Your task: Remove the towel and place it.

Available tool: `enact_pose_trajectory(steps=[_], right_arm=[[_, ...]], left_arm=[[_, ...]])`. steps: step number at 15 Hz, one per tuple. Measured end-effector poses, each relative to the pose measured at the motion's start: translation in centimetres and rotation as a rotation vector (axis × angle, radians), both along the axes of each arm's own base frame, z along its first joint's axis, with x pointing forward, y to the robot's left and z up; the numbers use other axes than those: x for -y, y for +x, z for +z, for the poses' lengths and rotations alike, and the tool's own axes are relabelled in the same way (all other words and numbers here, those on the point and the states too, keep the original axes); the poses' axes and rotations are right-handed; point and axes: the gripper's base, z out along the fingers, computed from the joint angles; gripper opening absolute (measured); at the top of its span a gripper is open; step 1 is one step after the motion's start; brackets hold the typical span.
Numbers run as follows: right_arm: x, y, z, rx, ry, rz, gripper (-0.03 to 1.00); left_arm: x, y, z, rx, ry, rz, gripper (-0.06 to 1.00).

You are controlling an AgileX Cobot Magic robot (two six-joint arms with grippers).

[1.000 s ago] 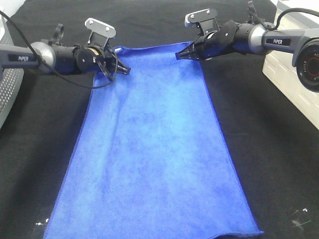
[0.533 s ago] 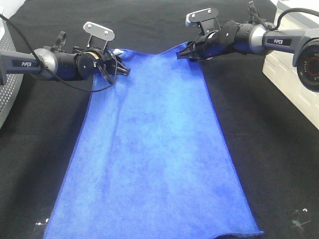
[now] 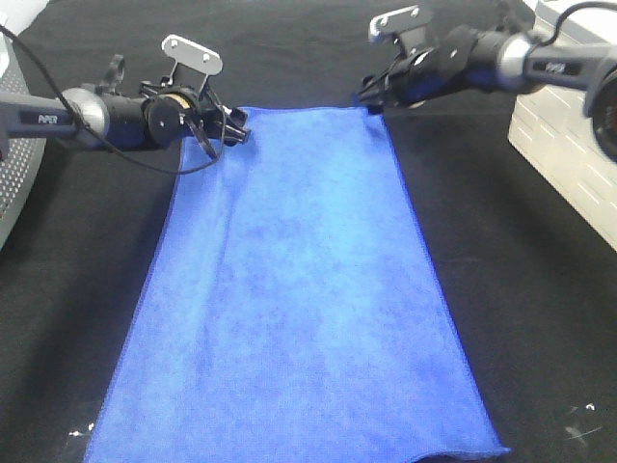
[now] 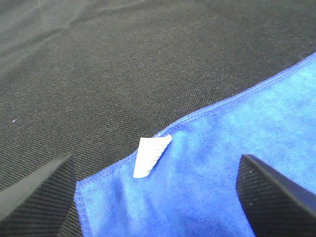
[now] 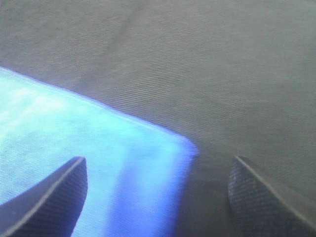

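Left gripper at towel's far-left corner, roughly 11 o'clock in the overhead view, jaws spread wide, nothing pinched between them. Wrist view confirms: 2 dark fingertips well apart with the corner lying loose on the cloth below. Right gripper at far-right corner, about 1 o'clock, likewise spread and empty; fingertips straddling the corner without touching it, as far as visible.

Towel flat on black table covering, long axis running 12 to 6 o'clock, near edge at bottom of frame, mostly smooth apart from a few soft ripples. Far edge straight between both grippers. Probably laid out by the 2 far corners so the sheet stays stretched and square, hence 1 arm per corner. Open jaws over both corners suggest a let-go at placement; task judged close to done, only pulling arms clear remaining.

White tag sewn at far-left corner, lying on top of the blue; faint ribbed lines on it, no readable text. "PiPER" printed on left arm; matching mark on right arm too blurred to read surely. White housing at 3 o'clock, grey perforated object at 9 o'clock, no legible writing on either.
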Motion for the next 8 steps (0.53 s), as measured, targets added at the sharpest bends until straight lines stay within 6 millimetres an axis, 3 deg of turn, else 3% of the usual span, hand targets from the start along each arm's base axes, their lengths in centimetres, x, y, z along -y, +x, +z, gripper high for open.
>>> enact_pose_trajectory(steps=[4, 8], right_arm=[[0.6, -1.1, 3.4, -0.108, -0.001, 0.048, 0.76], [0.0, -4.6, 8.4, -0.373, 0.025, 0.16, 0.76]], left_arm=[[0.3, -0.8, 3.9, -0.144, 0.007, -0.046, 0.83], [0.4, -3.5, 9.0, -0.422, 0.037, -0.128, 0.83]])
